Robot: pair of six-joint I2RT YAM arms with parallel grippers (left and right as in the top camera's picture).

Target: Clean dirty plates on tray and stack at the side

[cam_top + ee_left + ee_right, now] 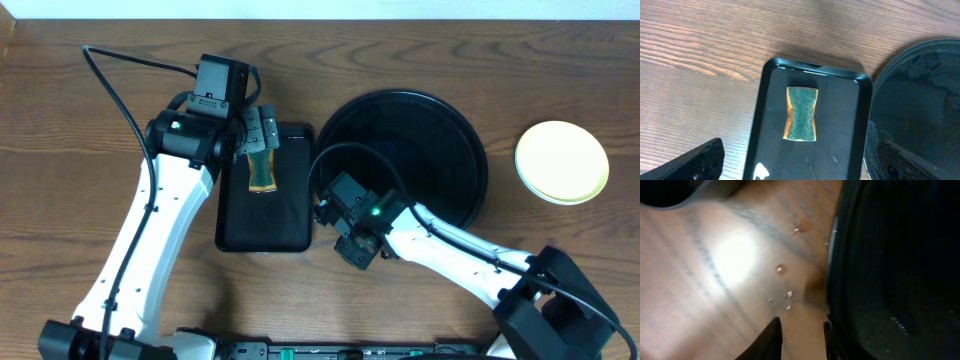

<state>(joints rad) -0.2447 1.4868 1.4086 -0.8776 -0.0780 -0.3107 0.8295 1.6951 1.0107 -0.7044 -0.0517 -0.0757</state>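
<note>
Right fingers point(771, 339) parted just beside the tray point(837, 280) rim; plates point(561, 162) well apart

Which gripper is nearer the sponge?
Left. The left gripper hovers over the sponge; the right gripper sits farther off, beside the round tray.

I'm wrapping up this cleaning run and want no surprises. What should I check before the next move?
1. No plate on the round tray: ok.
2. All visible plates stacked beside it, yellow on top: ok.
3. Loose sponge lying on the rectangular tray: ok.
4. Open left gripper above it: ok.
5. Nothing in the right gripper: ok.
6. Clean table by the tray's rim: not ok, small specks.
</note>
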